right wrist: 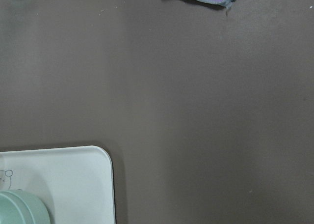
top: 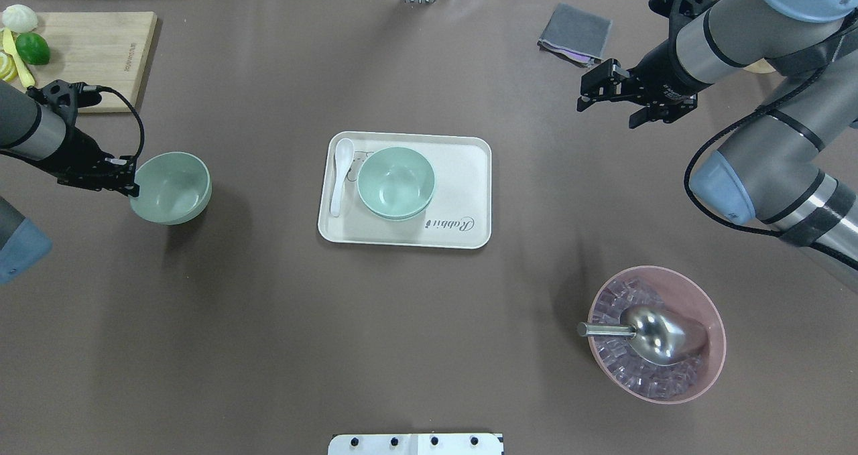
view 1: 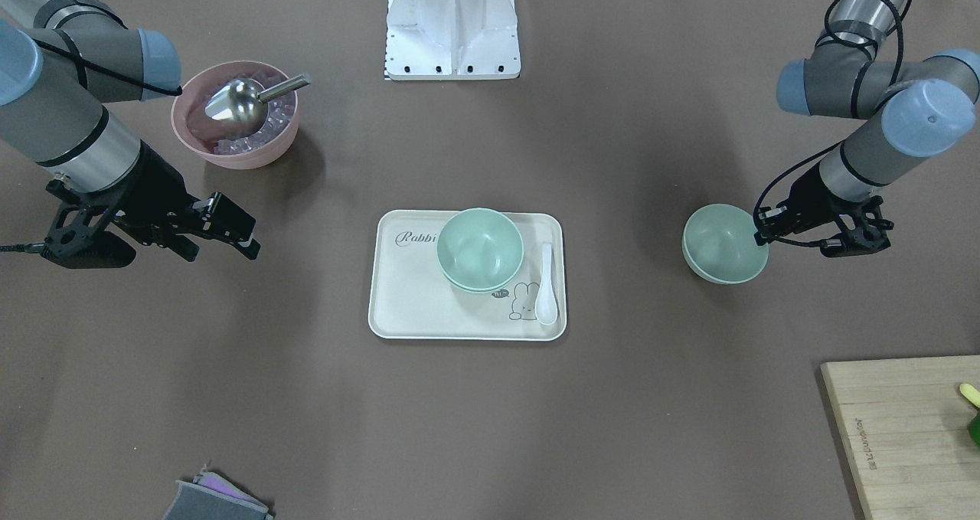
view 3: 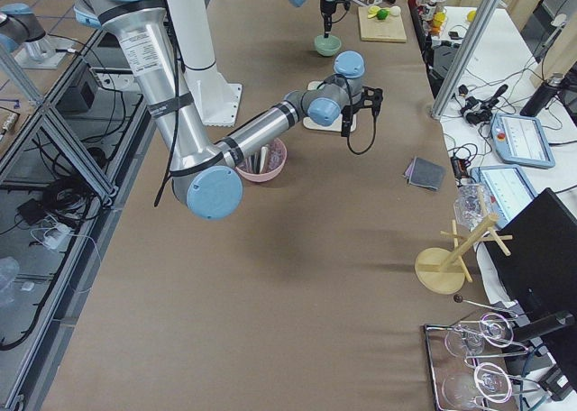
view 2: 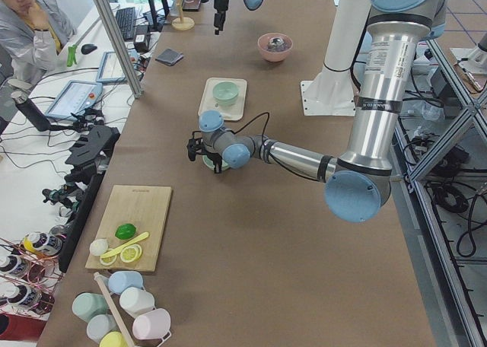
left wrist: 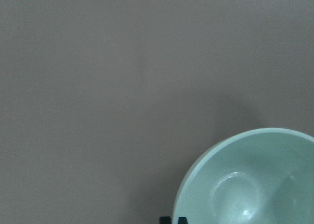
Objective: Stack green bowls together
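Note:
Two green bowls sit nested together on a cream tray at the table's centre; they also show in the front view. The third green bowl is off the tray on my left side. My left gripper is shut on that bowl's rim; in the left wrist view its fingertips pinch the rim of the bowl. My right gripper is open and empty above bare table, well to the right of the tray.
A white spoon lies on the tray beside the stack. A pink bowl with ice and a metal scoop stands near right. A cutting board with fruit is far left; a grey cloth is far right.

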Tool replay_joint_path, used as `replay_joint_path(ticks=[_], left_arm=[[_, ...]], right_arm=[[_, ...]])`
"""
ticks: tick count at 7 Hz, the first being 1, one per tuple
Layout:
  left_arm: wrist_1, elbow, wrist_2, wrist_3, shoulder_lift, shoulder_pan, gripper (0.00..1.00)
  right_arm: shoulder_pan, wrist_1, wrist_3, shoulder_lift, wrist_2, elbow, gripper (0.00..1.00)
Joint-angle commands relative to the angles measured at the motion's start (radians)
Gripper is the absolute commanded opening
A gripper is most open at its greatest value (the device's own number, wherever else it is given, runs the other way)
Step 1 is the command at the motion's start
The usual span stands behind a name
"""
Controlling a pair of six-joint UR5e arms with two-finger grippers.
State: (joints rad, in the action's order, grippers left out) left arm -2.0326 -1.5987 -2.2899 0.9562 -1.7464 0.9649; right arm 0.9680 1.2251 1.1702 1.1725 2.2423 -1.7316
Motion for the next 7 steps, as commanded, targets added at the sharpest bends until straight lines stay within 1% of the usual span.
replay_joint_path(ticks=[1, 2, 3, 4, 5, 6, 7], left_arm=[[0.027, -0.003, -0.077, 0.018, -0.114, 0.0, 0.0], [0.029, -0.006, -0.08, 0.107, -0.177, -0.005, 0.0], [0.028, -0.001, -0.1, 0.227, -0.267, -0.018, 0.0], [0.028, 0.006, -0.086, 0.331, -0.348, -0.081, 0.0], [0.031, 0.02, -0.051, 0.369, -0.414, -0.121, 0.0], [0.031, 0.032, 0.004, 0.371, -0.456, -0.176, 0.0], [0.031, 0.049, 0.038, 0.377, -0.487, -0.198, 0.0]], right_arm=[[0.032, -0.001, -0.048, 0.041, 0.008, -0.002, 1.0], [0.067, -0.001, -0.143, 0.085, 0.026, -0.002, 1.0], [0.115, 0.001, -0.22, 0.12, 0.058, 0.004, 1.0], [0.13, 0.001, -0.277, 0.143, 0.065, 0.01, 1.0], [0.132, -0.001, -0.286, 0.147, 0.065, 0.024, 1.0], [0.132, -0.003, -0.29, 0.151, 0.065, 0.035, 1.0], [0.141, -0.003, -0.331, 0.171, 0.063, 0.04, 1.0]])
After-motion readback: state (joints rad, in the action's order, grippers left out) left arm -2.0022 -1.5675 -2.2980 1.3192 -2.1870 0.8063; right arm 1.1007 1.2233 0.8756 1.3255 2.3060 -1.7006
